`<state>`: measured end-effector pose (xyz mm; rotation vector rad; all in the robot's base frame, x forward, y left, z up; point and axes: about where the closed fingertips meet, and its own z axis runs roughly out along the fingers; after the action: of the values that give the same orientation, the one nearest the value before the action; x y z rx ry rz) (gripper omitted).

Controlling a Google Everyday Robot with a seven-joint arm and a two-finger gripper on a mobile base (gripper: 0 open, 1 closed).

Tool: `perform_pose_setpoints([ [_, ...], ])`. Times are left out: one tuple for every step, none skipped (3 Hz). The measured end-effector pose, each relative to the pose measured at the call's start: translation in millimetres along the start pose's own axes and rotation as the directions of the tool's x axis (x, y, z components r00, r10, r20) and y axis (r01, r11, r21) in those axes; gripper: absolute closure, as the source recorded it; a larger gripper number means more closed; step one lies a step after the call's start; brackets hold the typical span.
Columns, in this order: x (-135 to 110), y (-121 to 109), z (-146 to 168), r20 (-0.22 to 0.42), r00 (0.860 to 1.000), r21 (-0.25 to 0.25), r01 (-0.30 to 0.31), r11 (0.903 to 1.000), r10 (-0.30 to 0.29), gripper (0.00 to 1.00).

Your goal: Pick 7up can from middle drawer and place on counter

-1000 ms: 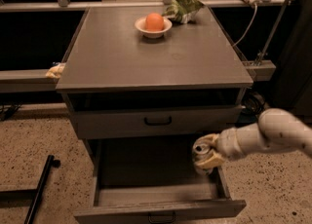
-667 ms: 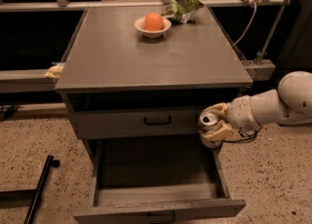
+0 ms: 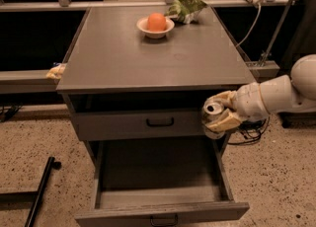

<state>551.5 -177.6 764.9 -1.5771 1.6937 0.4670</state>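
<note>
A: Where is the pincer (image 3: pixel 220 112) logged?

B: At the near right corner of the cabinet, just under the table (image 3: pixel 123 58) edge. It is reached in from the right on a white arm (image 3: pixel 281 92).

A: Its state?

B: Closed around the 7up can (image 3: pixel 213 108). One finger is seen above the can and one below, both touching it.

A: And the can's place?

B: Held in the air, silver top showing, level with the right end of the shallow drawer front (image 3: pixel 128 125). It is above the right side of the middle drawer (image 3: pixel 163 212) and clear of it. It is not on the table.

A: The middle drawer?

B: Pulled out toward the near side. Nothing is seen on its grey floor.

A: What is noted on the table?

B: A white bowl (image 3: pixel 146 26) with an orange (image 3: pixel 156 21) in it, at the far side. A crumpled green bag (image 3: pixel 186 8) lies just to the bowl's right.

A: Anything else?

B: A black bar (image 3: pixel 40 191) lies on the speckled floor, near left.
</note>
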Motion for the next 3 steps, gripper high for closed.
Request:
perform_pose_setpoints([
  [-66,-18,-50,0.03,0.999,0.013,0.022,0.9997,-0.023,1.0],
  [-147,-46,-101,0.053,0.994,0.073,0.094,0.9929,-0.098,1.0],
  [-175,-61,-124,0.066,0.988,0.12,0.131,0.9842,-0.139,1.0],
])
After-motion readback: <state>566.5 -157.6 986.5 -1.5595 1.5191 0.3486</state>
